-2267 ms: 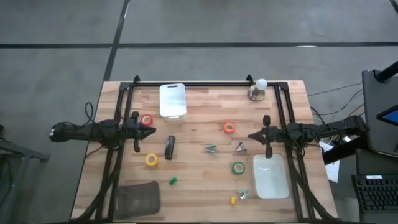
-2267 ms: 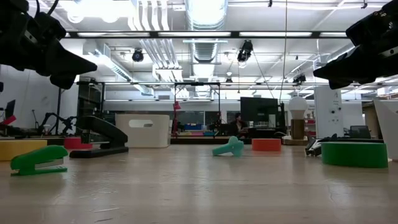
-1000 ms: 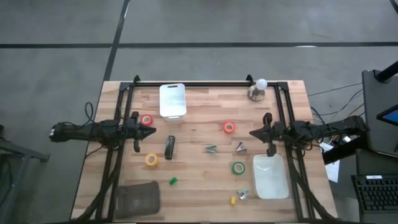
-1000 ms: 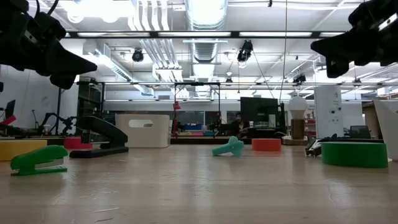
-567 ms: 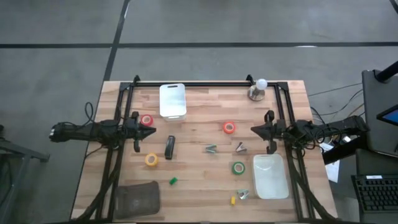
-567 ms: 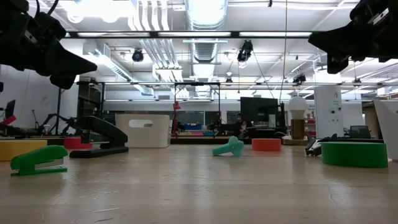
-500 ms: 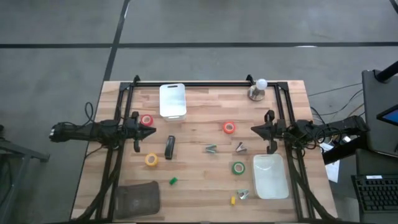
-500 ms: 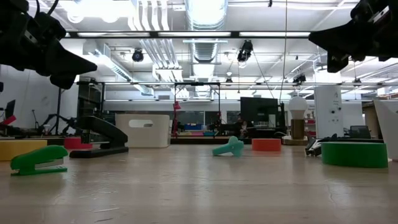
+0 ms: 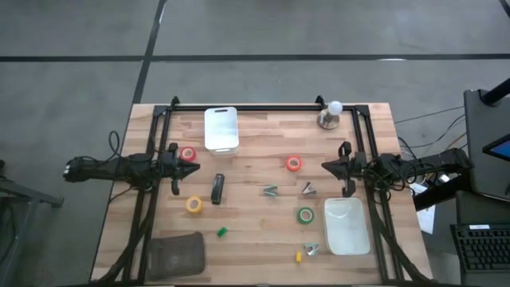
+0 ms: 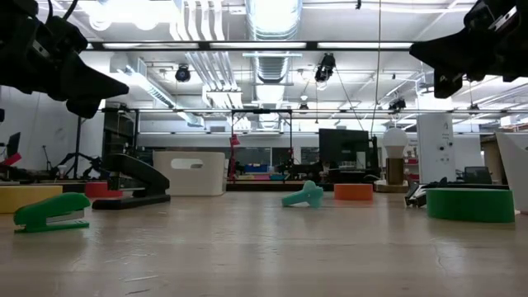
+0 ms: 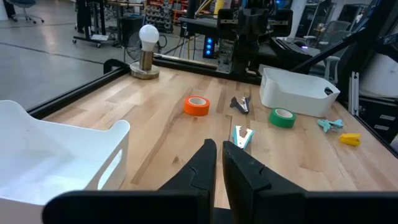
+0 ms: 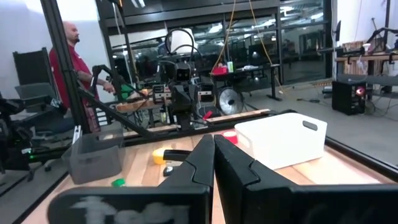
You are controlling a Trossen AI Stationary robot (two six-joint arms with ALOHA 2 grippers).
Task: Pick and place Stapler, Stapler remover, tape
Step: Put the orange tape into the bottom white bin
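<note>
The black stapler [image 9: 217, 189] lies flat on the wooden table, left of centre. Tape rolls lie flat around it: red [image 9: 189, 154], orange-red [image 9: 293, 163], yellow [image 9: 194, 205] and green [image 9: 305, 214]. Staple removers lie at mid-table [image 9: 271, 190], beside it [image 9: 307, 189] and nearer the front [image 9: 311, 249]. My left gripper [image 9: 195, 167] hangs shut above the table's left side, close to the red roll. My right gripper [image 9: 323, 167] hangs shut above the right side. Neither holds anything. In the low view both grippers [image 10: 107, 87] [image 10: 425, 58] are well above the tabletop.
One white bin [image 9: 221, 127] stands at the back left and another [image 9: 345, 226] at the front right. A grey bin [image 9: 175, 255] sits at the front left, a bulb lamp [image 9: 330, 114] at the back right. A small green stapler [image 9: 222, 232] and a yellow piece [image 9: 299, 257] lie near the front. A person [image 12: 68, 62] stands beyond the table.
My right gripper has tipped its fingertips slightly upward while rising a little and staying shut.
</note>
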